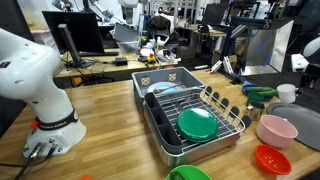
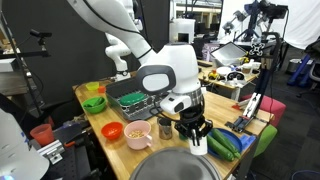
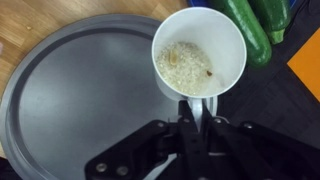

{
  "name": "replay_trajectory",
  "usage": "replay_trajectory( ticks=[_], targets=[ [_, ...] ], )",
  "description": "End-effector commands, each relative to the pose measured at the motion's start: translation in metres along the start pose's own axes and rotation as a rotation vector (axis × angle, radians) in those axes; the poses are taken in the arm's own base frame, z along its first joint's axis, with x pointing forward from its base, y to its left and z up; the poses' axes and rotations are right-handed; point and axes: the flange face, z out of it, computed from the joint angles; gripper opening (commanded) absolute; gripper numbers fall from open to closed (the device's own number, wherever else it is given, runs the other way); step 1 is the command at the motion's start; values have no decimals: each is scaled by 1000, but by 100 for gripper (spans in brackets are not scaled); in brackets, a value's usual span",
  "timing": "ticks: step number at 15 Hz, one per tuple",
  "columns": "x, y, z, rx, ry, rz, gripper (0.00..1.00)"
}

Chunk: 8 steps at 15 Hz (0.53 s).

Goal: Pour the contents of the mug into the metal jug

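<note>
The small white mug (image 3: 200,50) is upright and holds pale grains. My gripper (image 3: 198,110) is shut on the mug's handle. In the wrist view the mug hangs at the right rim of a wide round grey metal vessel (image 3: 70,90), partly over it. In an exterior view the gripper (image 2: 196,133) points down and holds the mug (image 2: 199,148) just above and beside that metal vessel (image 2: 175,167) at the near table edge. Part of the gripper and the mug show at the right edge of the exterior view that shows the robot base.
Green cucumbers (image 2: 226,143) lie right beside the mug and also show in the wrist view (image 3: 250,30). A pink bowl (image 2: 138,133), an orange bowl (image 2: 112,130) and a red cup (image 2: 42,132) stand nearby. A dish rack (image 1: 195,115) holds a green plate (image 1: 196,124).
</note>
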Motion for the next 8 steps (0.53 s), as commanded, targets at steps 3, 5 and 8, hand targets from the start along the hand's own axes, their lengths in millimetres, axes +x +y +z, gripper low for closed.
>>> replay_trajectory(
  ticks=[3, 5, 8],
  targets=[
    [-12, -6, -7, 59, 161, -126, 2],
    [-28, -11, -17, 102, 219, -193, 2],
    [-61, -15, -34, 160, 255, -274, 2]
  ],
)
